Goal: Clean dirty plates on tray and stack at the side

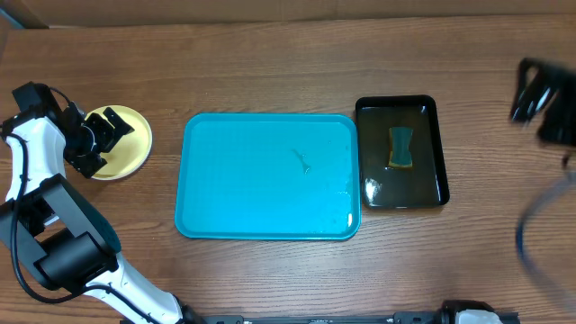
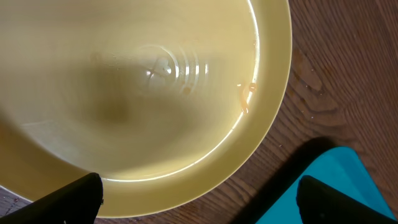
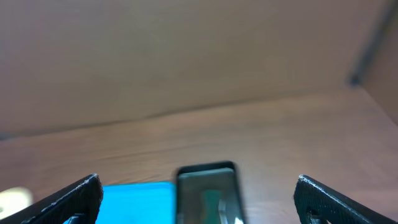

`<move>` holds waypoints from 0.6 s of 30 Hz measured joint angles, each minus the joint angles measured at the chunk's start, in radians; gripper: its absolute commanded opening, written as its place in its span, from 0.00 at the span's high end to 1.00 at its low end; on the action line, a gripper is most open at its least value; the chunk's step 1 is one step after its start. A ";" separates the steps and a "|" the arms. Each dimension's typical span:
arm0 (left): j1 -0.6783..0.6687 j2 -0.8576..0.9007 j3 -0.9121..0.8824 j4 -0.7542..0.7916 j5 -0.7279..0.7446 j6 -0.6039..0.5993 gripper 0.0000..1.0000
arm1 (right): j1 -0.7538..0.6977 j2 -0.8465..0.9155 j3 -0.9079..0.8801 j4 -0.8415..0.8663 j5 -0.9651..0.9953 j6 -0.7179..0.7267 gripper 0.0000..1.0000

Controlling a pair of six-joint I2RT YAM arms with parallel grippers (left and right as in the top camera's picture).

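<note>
A pale yellow-green plate (image 1: pixel 133 144) lies on the wooden table, left of the turquoise tray (image 1: pixel 270 175). My left gripper (image 1: pixel 104 142) hovers over the plate, open and holding nothing. In the left wrist view the plate (image 2: pixel 143 93) fills the frame, with a small orange smear (image 2: pixel 244 98) near its rim; my left gripper (image 2: pixel 199 202) spans the plate's edge and the tray corner (image 2: pixel 339 171). The tray holds no plates, only a faint mark and water drops. My right gripper (image 1: pixel 544 108) is raised at the far right, blurred, and stands open and empty (image 3: pixel 196 183).
A smaller black tray (image 1: pixel 401 108) stands right of the turquoise one, holding water and a green-and-yellow sponge (image 1: pixel 400 148). The right wrist view shows that black tray (image 3: pixel 208 186) and the turquoise tray (image 3: pixel 137 199) below, with a cardboard wall behind the table.
</note>
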 measured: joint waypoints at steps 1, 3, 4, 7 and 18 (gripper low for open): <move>0.000 0.000 0.000 0.000 0.000 0.000 0.00 | 0.036 -0.033 0.000 0.000 -0.001 -0.001 0.00; 0.000 0.000 0.000 0.000 0.000 0.000 0.00 | 0.099 -0.105 0.000 0.008 -0.001 -0.001 0.00; 0.000 0.000 0.000 0.000 0.000 0.000 0.00 | 0.117 -0.141 0.000 0.013 0.000 -0.001 0.00; 0.000 0.000 0.000 0.000 0.000 0.000 0.00 | 0.137 -0.255 0.000 0.016 0.002 0.000 0.00; 0.000 0.000 0.000 0.000 0.000 0.000 0.00 | 0.102 -0.648 -0.208 0.142 0.003 -0.032 0.00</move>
